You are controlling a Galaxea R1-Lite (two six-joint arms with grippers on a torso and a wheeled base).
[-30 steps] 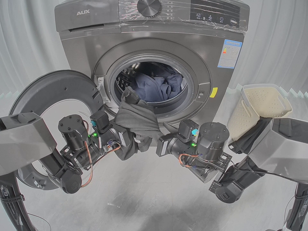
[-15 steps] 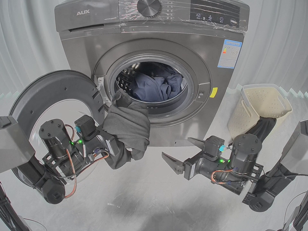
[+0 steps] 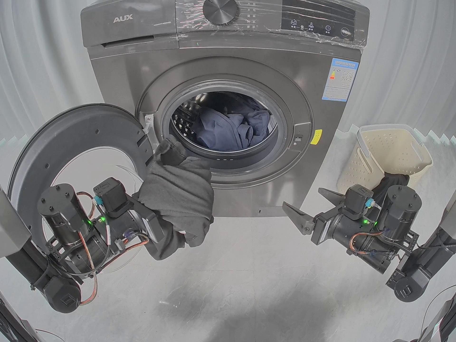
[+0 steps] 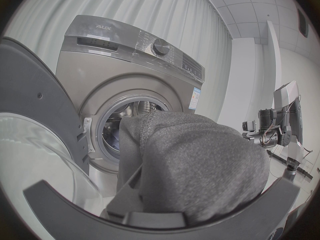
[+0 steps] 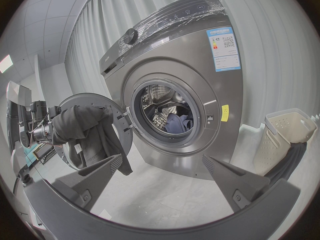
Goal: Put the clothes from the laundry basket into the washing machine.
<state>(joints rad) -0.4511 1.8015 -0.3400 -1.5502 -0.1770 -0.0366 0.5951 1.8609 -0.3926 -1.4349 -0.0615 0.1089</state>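
**Grey garment held short of the open washing machine**

The washing machine (image 3: 123, 77) stood with its round door (image 3: 71, 134) swung wide open to its left side. Inside its drum lay a heap of blue clothes (image 3: 228, 129), well back from the rim of the opening.

The left gripper (image 4: 133, 200) hung in front of the washing machine, below and to the left of the opening and just before the open door. It was pinching a grey garment (image 3: 178, 195), which lay bunched over the gripper and covered most of it. The upper end of the cloth reached up to the lower left edge of the opening, and its loose end drooped towards the floor (image 3: 247, 281) without touching it. No part of the garment had passed into the drum.

The right gripper (image 3: 301, 197) hung low, off the washing machine's front right corner, with its fingers spread wide and nothing between them.

The cream laundry basket (image 3: 394, 153) stood on the floor to the right of the washing machine. A dark garment (image 3: 387, 184) hung out over the basket's near rim, right behind the right arm's wrist.
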